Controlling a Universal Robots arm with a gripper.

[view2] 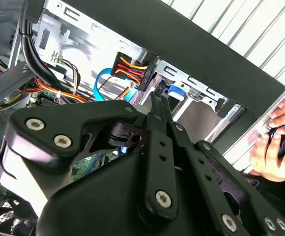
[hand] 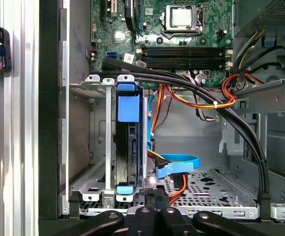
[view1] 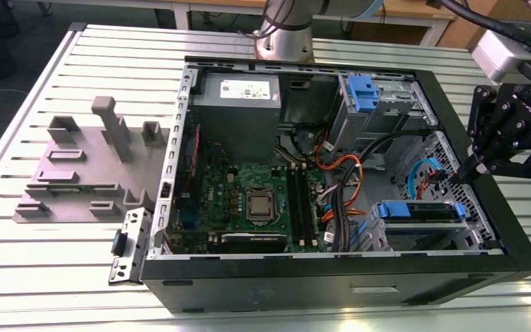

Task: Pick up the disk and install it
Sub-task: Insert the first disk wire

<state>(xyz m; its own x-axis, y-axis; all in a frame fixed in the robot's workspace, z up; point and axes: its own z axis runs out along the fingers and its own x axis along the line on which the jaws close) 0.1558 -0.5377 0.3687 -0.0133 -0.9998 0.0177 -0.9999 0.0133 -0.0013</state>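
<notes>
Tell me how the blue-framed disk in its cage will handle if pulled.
The disk is probably rigid and heavy for its size: a solid slab in a blue frame. Held edge-on within the metal cage, it likely slides rather than tips.

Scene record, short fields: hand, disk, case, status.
hand: shut, apparently holding a cable's end, at the case wall on the exterior view's right, near the cage
disk: on edge in its blue caddy, inside the metal cage
case: open, lying on the slatted table
status: disk sits in cage, not held
</notes>
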